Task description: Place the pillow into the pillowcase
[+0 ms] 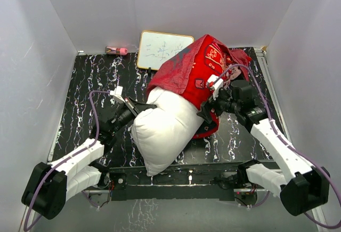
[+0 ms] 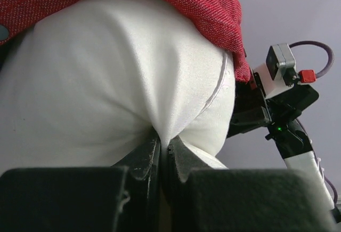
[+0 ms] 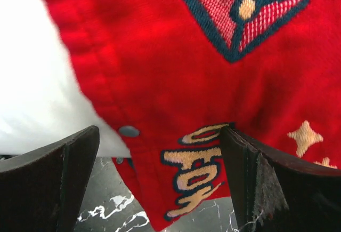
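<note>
- Right, down on the deck we've got a black table (image 1: 85, 82) veined with white marbling, boxed in by plain white walls (image 1: 32, 56) on the left, right and back.
- Against the back wall leans a small framed whiteboard (image 1: 160, 49) with faint scribbles, and just to its left lies a little pink object (image 1: 117, 50), too small to identify.
- Centre stage: the pillow (image 1: 165, 128), plump, white and unmarked, lying diagonally with its near corner close to the arms' bases.
- Its far end is tucked inside the pillowcase (image 1: 197, 64), bright red with dark blue and gold print, crumpled and bunched towards the back right of the table; most of the pillow is exposed.
- The left gripper (image 1: 143, 105) is clamped tight on the pillow's left side, and its wrist view shows white fabric puckering into the pinch.
- The right gripper (image 1: 209, 116) is spread wide at the pillowcase's open edge, gripping nothing.
- From its wrist view, the red hem hangs between the splayed fingers, with a grey snap button (image 3: 129, 131) and gold lettering (image 3: 194, 176) on show, and white pillow to the left.
</note>
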Tool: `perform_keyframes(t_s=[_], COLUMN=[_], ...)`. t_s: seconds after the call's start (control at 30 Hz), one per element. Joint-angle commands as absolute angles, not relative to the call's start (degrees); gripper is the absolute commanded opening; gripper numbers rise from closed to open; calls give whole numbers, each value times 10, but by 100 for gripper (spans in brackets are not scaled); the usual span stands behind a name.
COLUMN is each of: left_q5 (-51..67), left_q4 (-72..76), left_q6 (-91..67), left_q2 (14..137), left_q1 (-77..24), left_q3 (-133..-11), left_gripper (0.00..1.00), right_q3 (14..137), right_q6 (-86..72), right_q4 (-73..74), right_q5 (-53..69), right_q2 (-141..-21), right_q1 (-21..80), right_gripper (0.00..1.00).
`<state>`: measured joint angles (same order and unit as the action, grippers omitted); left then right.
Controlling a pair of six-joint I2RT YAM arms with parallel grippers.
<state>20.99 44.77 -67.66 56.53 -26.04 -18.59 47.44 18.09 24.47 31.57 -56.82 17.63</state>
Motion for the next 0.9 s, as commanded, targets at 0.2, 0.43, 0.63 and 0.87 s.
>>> perform_keyframes(t_s=[0.2,0.43,0.63,0.87], left_q5=[221,231,265,304], left_q4=[358,290,311,350], left_q6=[-619,-540,-490,-499], left_q2=[573,607,712,839], left_q1=[-259,-258,-253,-237], left_q3=[-227,-278,-350,-441], left_gripper=[0,0,0,0], right_q3=[530,549,644,782], right_q6=[197,293,239,129], right_q4=[166,217,193,117], right_q5=[298,577,611,510], right_q2=[-614,-541,-631,-777], right_q1=[205,211,302,427], right_gripper=[33,8,8,8])
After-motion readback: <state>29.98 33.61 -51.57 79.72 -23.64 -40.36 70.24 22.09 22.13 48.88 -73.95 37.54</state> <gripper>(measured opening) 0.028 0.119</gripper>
